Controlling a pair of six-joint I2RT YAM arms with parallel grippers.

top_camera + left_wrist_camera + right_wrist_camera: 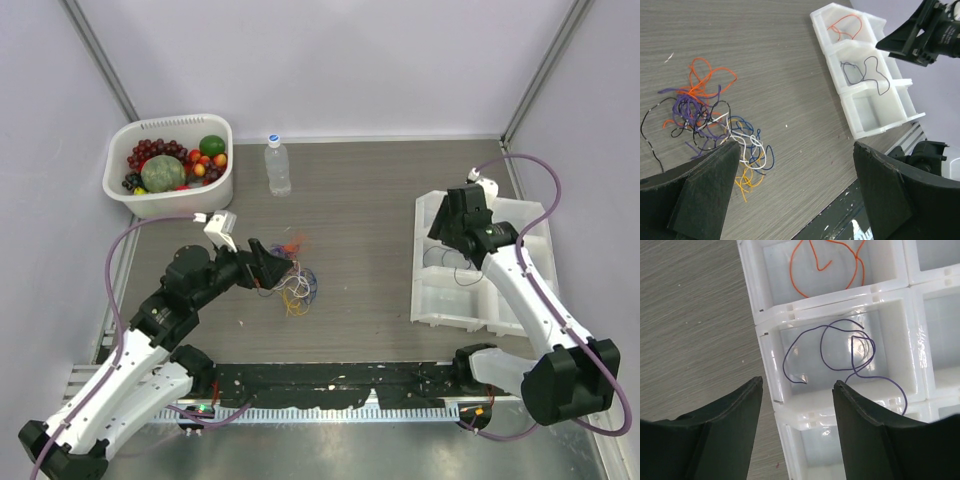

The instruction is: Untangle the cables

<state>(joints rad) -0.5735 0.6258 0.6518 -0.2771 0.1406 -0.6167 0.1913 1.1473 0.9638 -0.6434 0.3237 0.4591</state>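
Note:
A tangle of thin cables (295,282) in orange, purple, black, white, blue and yellow lies on the wooden table; the left wrist view shows the tangle (710,117) spread out. My left gripper (270,266) hovers right beside it, wide open and empty (796,146). My right gripper (457,232) is over the white compartment tray (440,300), open with nothing between its fingers (798,382). Below it a single purple cable (784,362) lies in one compartment, one end trailing over the wall. An orange cable (792,272) lies alone in the compartment beyond.
A white basket (180,205) of fruit stands at the back left. Beside it is an upright clear bottle (278,168). A black strip (340,380) runs along the table's near edge between the arm bases. The tray (875,112) has more compartments with nothing showing in them.

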